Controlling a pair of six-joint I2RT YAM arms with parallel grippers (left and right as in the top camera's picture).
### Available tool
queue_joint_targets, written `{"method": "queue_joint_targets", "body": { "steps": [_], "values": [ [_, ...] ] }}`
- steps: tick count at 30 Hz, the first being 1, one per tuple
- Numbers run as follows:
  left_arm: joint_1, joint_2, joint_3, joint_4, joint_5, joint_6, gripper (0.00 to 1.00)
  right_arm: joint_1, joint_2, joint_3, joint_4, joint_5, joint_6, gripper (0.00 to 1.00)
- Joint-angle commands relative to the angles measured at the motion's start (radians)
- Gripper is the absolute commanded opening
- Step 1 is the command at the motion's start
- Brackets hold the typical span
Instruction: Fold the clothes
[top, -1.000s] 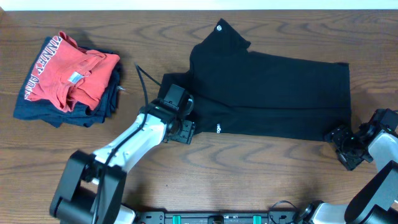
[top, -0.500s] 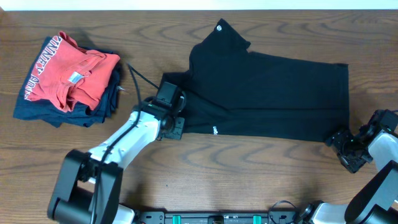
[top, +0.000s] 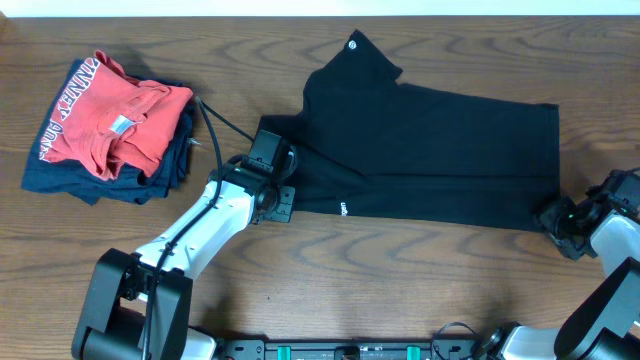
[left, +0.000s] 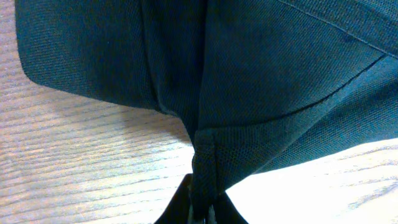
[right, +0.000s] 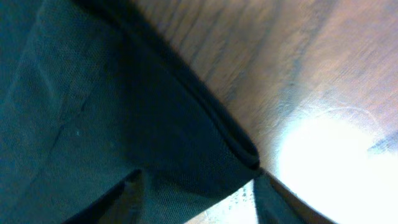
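The shirt (top: 430, 150) lies spread flat at centre-right of the table (top: 400, 290), probably so that both near corners can be lifted together for a fold. The left gripper (top: 275, 200) is clamped on the near-left hem. The right gripper (right: 199, 193) straddles the near-right corner, jaws apart, not yet pinching.
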Motion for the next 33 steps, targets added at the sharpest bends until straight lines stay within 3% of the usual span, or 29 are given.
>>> {"method": "queue_joint_targets", "body": {
  "steps": [1, 3, 4, 7, 14, 15, 17, 18, 19, 23, 27, 33],
  "values": [
    [0.006, -0.010, 0.013, -0.006, -0.025, 0.003, 0.06, 0.011, 0.008, -0.016, 0.002, 0.020, 0.012, 0.29],
    [0.006, -0.010, 0.013, -0.010, -0.029, 0.003, 0.06, 0.010, 0.008, -0.016, -0.005, 0.088, 0.045, 0.05],
    [0.006, -0.010, 0.013, -0.013, -0.031, 0.002, 0.06, 0.007, 0.007, -0.016, -0.018, 0.157, 0.082, 0.01],
    [0.010, -0.011, 0.013, -0.026, -0.031, 0.002, 0.06, -0.023, -0.010, -0.015, -0.072, 0.288, 0.211, 0.01],
    [0.012, -0.034, 0.031, -0.150, -0.030, -0.003, 0.06, -0.047, -0.105, -0.015, -0.137, 0.280, 0.180, 0.01],
    [0.012, -0.043, 0.032, -0.167, -0.030, -0.008, 0.06, -0.047, -0.119, -0.015, -0.142, 0.275, 0.180, 0.02],
    [0.012, -0.059, 0.032, -0.190, -0.030, -0.018, 0.09, -0.047, -0.143, -0.015, -0.156, 0.262, 0.179, 0.21],
    [0.012, -0.066, 0.032, -0.196, -0.030, -0.021, 0.17, -0.047, -0.151, -0.015, -0.159, 0.251, 0.179, 0.40],
    [0.012, -0.074, 0.032, -0.200, -0.030, -0.021, 0.30, -0.047, -0.158, -0.015, -0.159, 0.226, 0.162, 0.49],
    [0.012, -0.103, 0.036, -0.217, -0.030, -0.020, 0.45, -0.047, -0.166, -0.015, -0.155, 0.138, 0.123, 0.51],
    [0.012, -0.142, 0.041, -0.222, -0.021, -0.020, 0.49, -0.045, -0.166, -0.016, -0.148, 0.005, 0.085, 0.50],
    [0.012, -0.180, 0.041, -0.180, 0.069, -0.016, 0.49, -0.045, -0.143, -0.018, -0.122, -0.001, 0.090, 0.49]
  ]
}}
